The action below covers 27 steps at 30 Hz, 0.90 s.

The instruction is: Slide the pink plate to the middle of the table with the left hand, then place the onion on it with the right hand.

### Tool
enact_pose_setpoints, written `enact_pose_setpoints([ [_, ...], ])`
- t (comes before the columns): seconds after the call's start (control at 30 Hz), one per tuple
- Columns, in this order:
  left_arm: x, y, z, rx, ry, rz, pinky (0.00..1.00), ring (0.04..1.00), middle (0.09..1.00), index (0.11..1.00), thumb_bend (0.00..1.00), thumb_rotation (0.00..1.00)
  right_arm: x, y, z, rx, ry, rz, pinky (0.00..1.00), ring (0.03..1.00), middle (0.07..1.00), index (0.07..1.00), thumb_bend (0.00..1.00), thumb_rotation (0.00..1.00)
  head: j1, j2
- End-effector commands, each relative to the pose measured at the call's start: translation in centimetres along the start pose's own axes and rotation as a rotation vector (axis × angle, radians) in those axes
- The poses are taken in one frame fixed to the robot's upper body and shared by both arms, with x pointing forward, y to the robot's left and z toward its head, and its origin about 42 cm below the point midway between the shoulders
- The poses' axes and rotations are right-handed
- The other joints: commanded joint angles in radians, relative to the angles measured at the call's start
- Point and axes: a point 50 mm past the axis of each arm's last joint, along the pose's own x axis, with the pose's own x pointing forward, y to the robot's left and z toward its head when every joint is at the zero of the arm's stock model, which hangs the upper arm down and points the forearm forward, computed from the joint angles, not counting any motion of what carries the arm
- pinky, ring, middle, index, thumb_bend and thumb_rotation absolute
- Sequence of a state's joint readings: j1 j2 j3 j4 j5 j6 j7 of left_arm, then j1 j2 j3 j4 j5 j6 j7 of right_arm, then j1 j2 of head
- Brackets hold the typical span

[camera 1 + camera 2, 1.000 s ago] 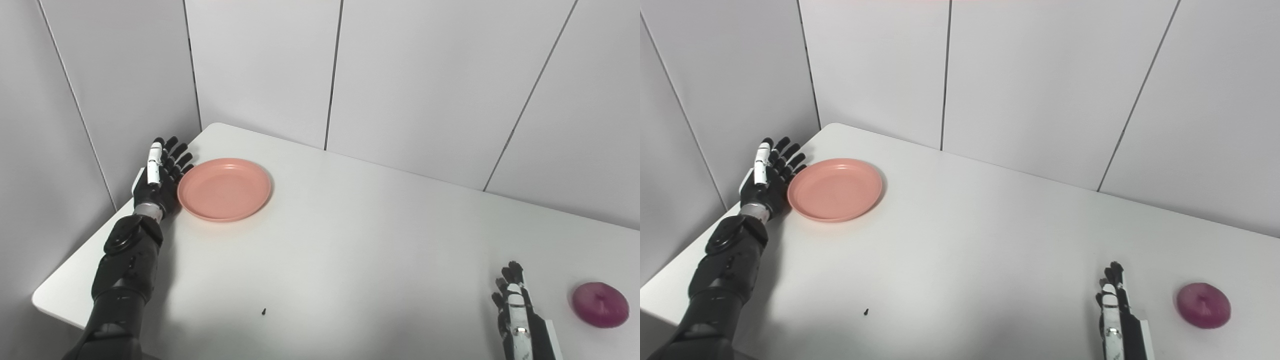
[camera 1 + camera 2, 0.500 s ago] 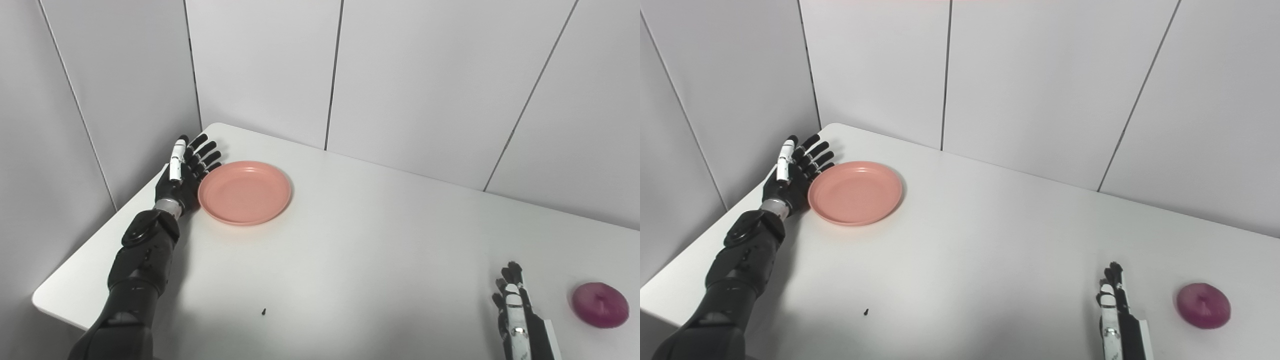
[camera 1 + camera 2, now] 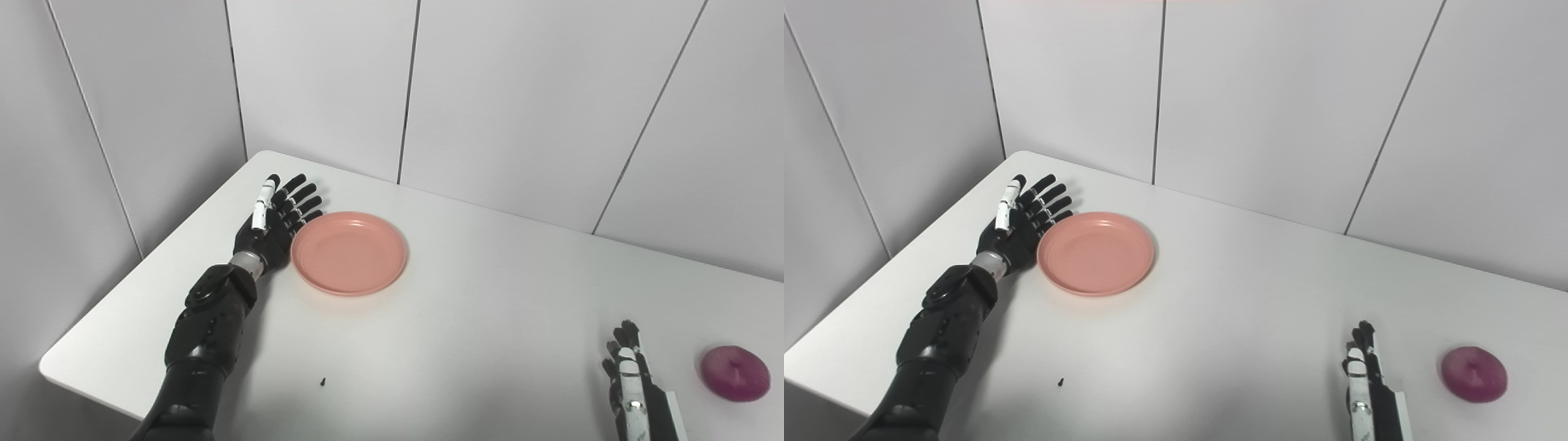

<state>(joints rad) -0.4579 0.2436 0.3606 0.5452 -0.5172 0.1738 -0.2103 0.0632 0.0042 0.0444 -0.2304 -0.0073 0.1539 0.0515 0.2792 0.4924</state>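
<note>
The pink plate [image 3: 349,252] lies flat on the white table [image 3: 465,318], left of the middle. My left hand [image 3: 272,219] is open, fingers straight and spread, its palm side pressed against the plate's left rim. The purple onion [image 3: 735,372] sits near the right edge of the table. My right hand [image 3: 631,383] rests at the bottom right, fingers straight and apart, a short way left of the onion and not touching it.
Grey panelled walls [image 3: 490,92] stand close behind the table and along its left side. A tiny dark speck [image 3: 323,381] lies near the front of the table. The table's left corner edge [image 3: 46,367] is close to my left arm.
My left hand has pushed the pink plate to the right and slightly nearer, away from the far left corner. The right hand and the onion have stayed still.
</note>
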Motion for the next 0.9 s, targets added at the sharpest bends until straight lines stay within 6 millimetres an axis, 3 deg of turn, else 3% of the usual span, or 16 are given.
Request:
enact_pose_setpoints([
  [0.0,0.4,-1.3,0.4,-0.016,-0.004,-0.008,0.86,0.866,0.873,0.847,0.34,1.00,0.0,0.3,1.2,-0.005,-0.096,-0.002,1.00,1.000,1.000,1.000,0.01,1.00,-0.003,0.001],
  [0.37,-0.5,-3.3,-2.2,-0.054,0.020,-0.050,0.93,0.912,0.913,0.895,0.32,1.00,-0.1,0.4,1.0,-0.009,-0.095,-0.005,1.00,0.998,1.000,1.000,0.03,1.00,-0.027,0.013],
  [0.87,-1.4,-5.7,-4.8,-0.072,0.075,-0.087,0.91,0.899,0.897,0.878,0.35,1.00,-0.2,0.6,0.7,-0.023,-0.086,-0.008,1.00,0.989,0.999,1.000,0.08,1.00,-0.073,0.040],
])
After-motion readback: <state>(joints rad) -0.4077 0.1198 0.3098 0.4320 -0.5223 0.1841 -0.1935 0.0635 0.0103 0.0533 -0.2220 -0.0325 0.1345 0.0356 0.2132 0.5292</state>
